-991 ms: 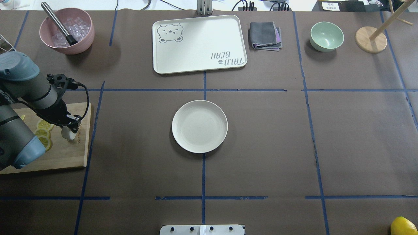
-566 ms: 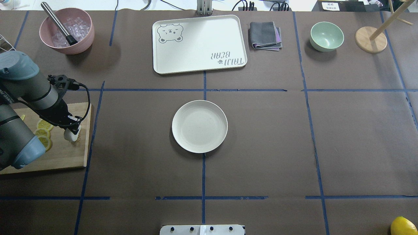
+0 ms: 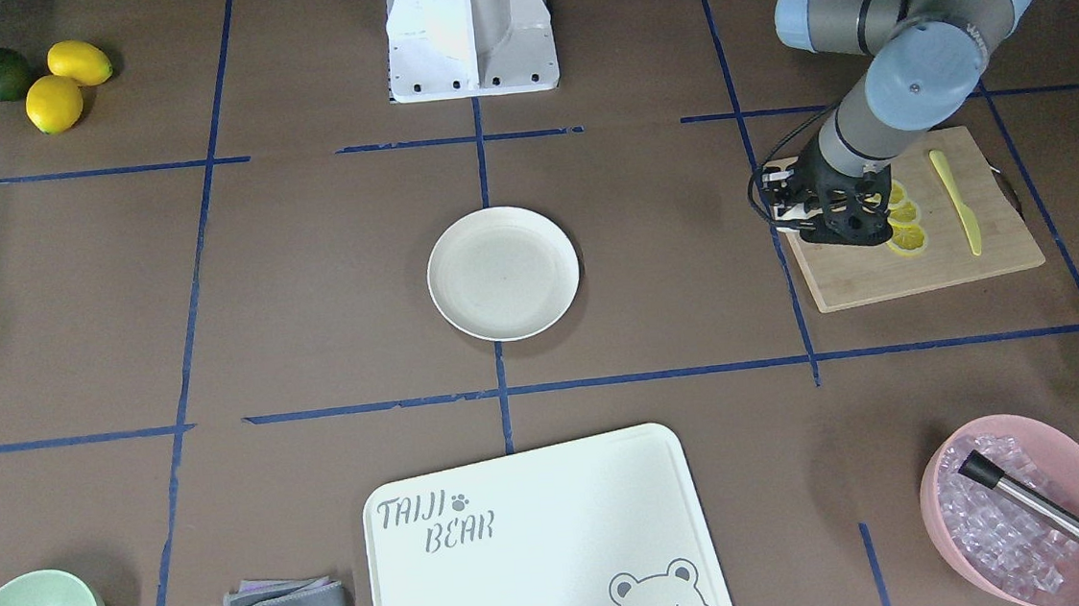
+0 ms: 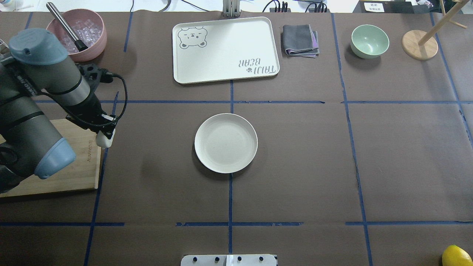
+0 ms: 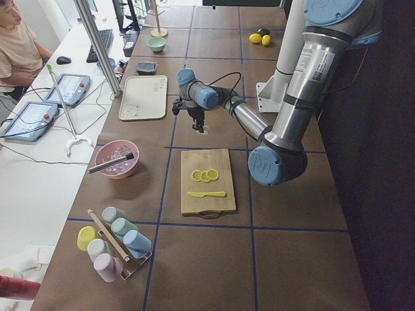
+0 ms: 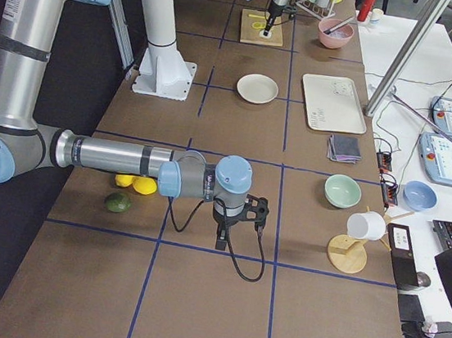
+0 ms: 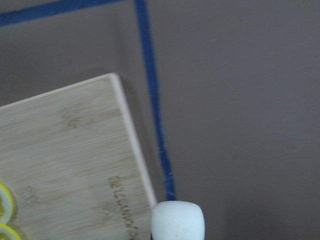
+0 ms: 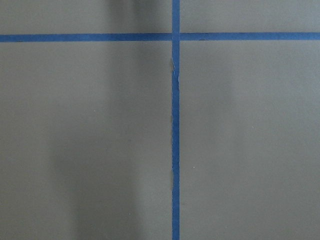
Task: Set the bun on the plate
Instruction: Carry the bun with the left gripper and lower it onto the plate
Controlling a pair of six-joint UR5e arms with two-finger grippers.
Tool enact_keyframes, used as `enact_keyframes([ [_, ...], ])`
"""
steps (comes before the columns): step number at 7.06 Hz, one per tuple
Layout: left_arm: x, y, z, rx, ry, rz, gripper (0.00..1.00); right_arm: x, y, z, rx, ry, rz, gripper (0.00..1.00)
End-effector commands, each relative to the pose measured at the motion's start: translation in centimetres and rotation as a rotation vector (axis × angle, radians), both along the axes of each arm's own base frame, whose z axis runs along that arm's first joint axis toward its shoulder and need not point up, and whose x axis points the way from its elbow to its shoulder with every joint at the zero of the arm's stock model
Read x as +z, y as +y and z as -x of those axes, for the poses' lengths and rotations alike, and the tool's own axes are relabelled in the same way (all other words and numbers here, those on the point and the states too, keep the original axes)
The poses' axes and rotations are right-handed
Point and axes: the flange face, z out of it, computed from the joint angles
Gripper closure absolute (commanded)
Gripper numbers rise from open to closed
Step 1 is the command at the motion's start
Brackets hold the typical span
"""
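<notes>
Since the look a second ago, the bun (image 4: 104, 140) has left its place over the cutting board (image 4: 79, 166) and moved toward the middle of the table. The arm also shows larger in the overhead view, so it has likely risen too. The bun now hangs in the left gripper (image 4: 105, 137), whose jaws are clamped on its upper part. It sits just past the board's edge, about over the blue tape line (image 7: 156, 115), clear of the lemon slices (image 3: 906, 226). The plate (image 4: 225, 143) lies well apart from it, bare, and no object stands on the stretch of table between them. You are in the carry, so hold your height and travel straight across until the bun is above the plate's middle rather than its rim. The bun looks soft, so do not squeeze any harder. Come down vertically, and release only when its underside is touching or just above the plate's floor, or it may roll toward the edge. Then lift straight up so the fingers do not drag it. The right gripper (image 6: 223, 236) shows only in the side view from the robot's right, and you cannot tell from there whether it is open or closed.
</notes>
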Motion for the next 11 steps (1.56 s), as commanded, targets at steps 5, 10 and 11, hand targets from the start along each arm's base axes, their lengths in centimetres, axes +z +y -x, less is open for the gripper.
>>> enact_keyframes([
  [5, -18.5, 0.6, -22.8, -0.112, 0.033, 0.115, 0.71, 0.1, 0.1, 0.0, 0.0, 0.0, 0.004, 0.0],
  [10, -14.9, 1.9, -27.6, -0.106, -0.001, 0.08, 0.15, 0.1, 0.1, 0.0, 0.0, 0.003, 0.001, 0.0],
  [11, -14.8, 2.0, -27.5, -0.106, -0.001, 0.08, 0.05, 0.1, 0.1, 0.0, 0.0, 0.001, 0.001, 0.0],
])
